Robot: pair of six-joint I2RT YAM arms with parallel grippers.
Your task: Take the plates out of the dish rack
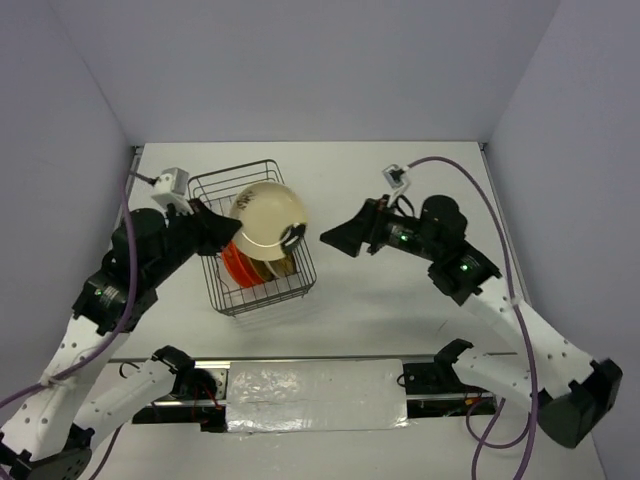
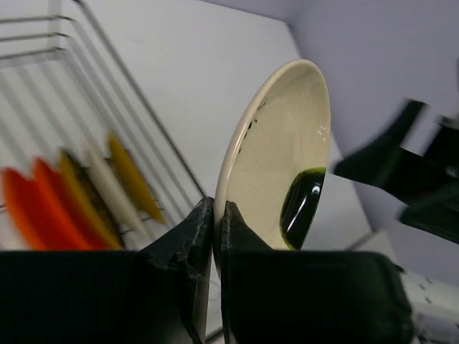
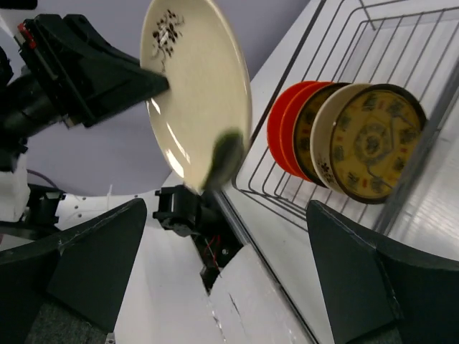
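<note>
Clamping cream plate over dish rack: left hand; right hand spread.

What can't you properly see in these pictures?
- Upright plates in the dark wire dish rack: in the top view, the lifted cream round plate covers most of them; the left wrist view blurs them.
- Right gripper: in the left wrist view it is blurred and cut by the right edge.

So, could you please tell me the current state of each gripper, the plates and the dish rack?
left gripper: shut on the cream plate's rim.
cream plate: held on edge, lifted above the dish rack.
right gripper: open, empty, facing the cream plate.
other plates: standing upright in the dish rack.
dish rack: upright, partly loaded.
</note>
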